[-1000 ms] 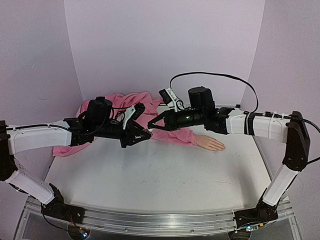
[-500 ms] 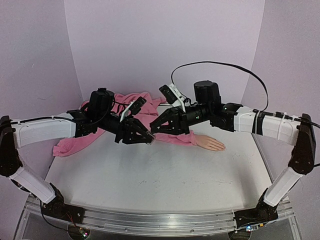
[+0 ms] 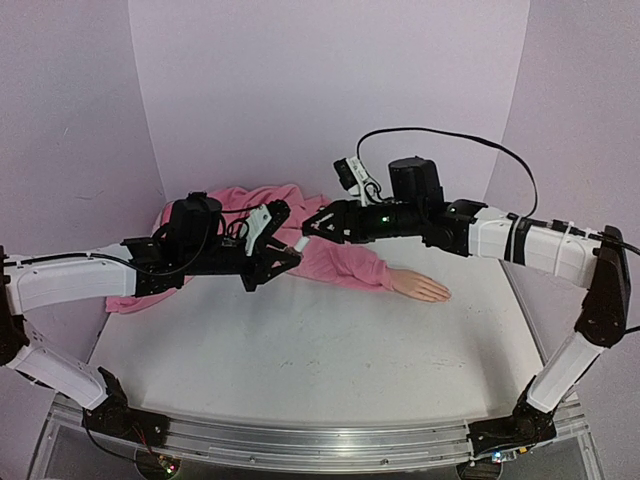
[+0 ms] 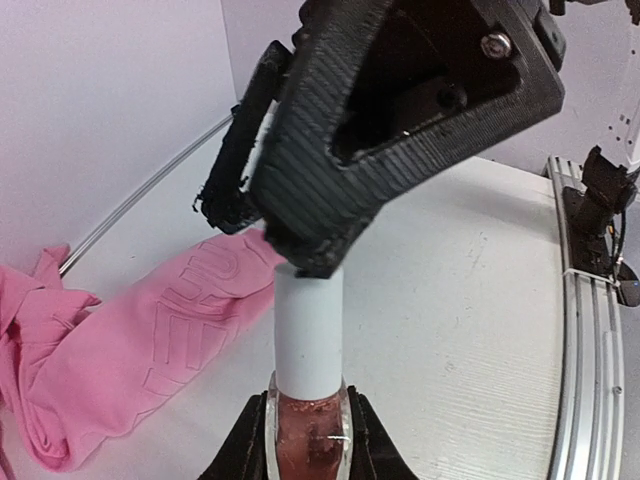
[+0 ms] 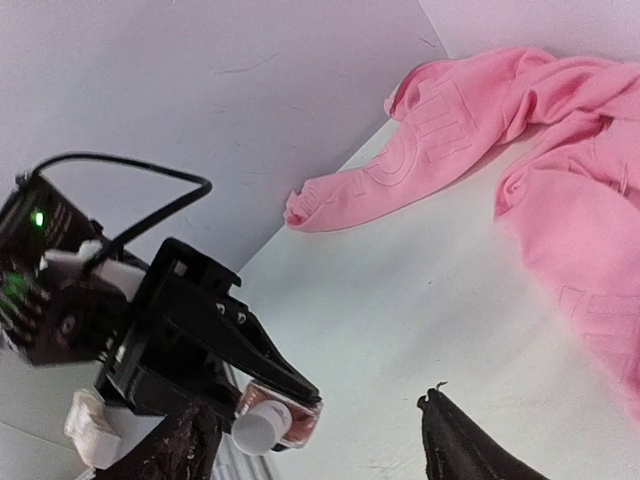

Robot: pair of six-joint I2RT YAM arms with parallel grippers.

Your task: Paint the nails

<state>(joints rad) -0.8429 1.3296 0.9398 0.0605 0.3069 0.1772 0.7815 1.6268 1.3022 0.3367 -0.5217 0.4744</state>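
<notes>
White counter (image 3: 300, 350), pink sweater (image 3: 285, 198) heaped far left. Mid-air at centre: left hand (image 3: 292, 251) clamped on glass of bottle (image 4: 308, 440), right hand (image 3: 310, 228) spread wide, one finger seemingly touching the white cap (image 4: 309, 340), off-centre. Further right, mannequin hand (image 3: 420, 287) flat on counter, nails (image 3: 443, 296) well apart from bottle. Centre cap between right fingers, close squarely, then twist; hold left grip firm.

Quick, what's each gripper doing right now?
Left gripper: closed on the bottle.
Right gripper: open, holding nothing, fingers spread near the bottle's cap.
</notes>
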